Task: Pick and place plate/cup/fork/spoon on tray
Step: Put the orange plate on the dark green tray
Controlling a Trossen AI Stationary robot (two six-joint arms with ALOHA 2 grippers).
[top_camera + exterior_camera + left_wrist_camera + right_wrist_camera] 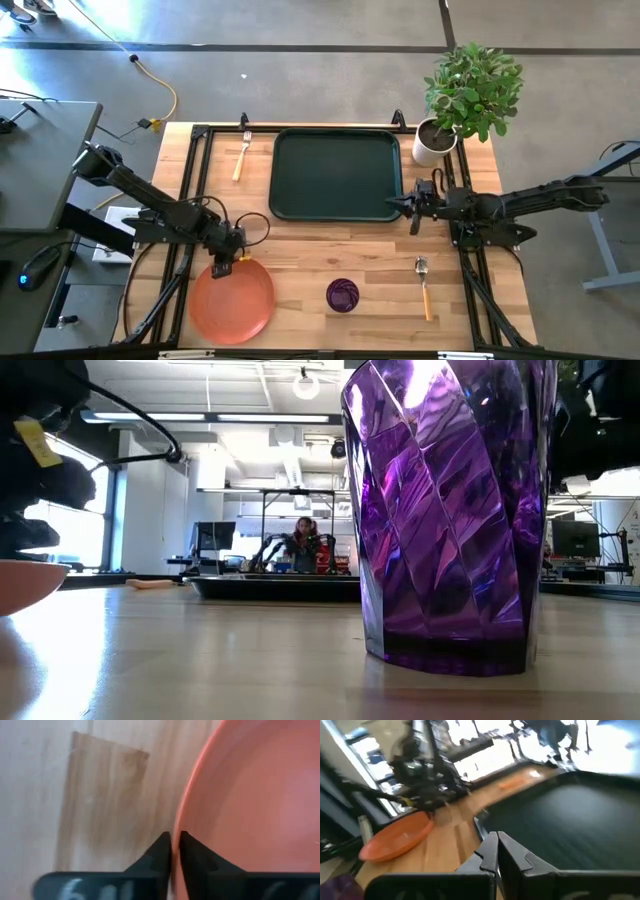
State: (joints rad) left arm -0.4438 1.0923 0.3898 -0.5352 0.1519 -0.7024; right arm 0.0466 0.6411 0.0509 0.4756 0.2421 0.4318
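Observation:
The orange-red plate (pixel 235 300) is at the table's near left. My left gripper (pixel 222 266) is shut on its far rim. The dark purple cup (pixel 342 295) stands upright to the plate's right and fills the low view (pixel 450 510). The spoon (pixel 424 287) lies flat at the near right, its silver bowl toward the far edge. The fork (pixel 241 156) lies flat left of the dark green tray (pixel 335 172), which is empty. My right gripper (pixel 404 206) is shut and empty at the tray's near right corner (pixel 485 817). My left gripper pinches the plate's rim (pixel 176 827) on the plate's far side. One finger is inside the rim and one outside. The fingers come from above, pointing down. I cannot tell whether the plate is off the table.
A potted plant (pixel 468 95) stands at the far right corner, beside the tray. Black frame rails (pixel 195 170) run along the table's left and right sides. Bare wood lies between the tray and the cup.

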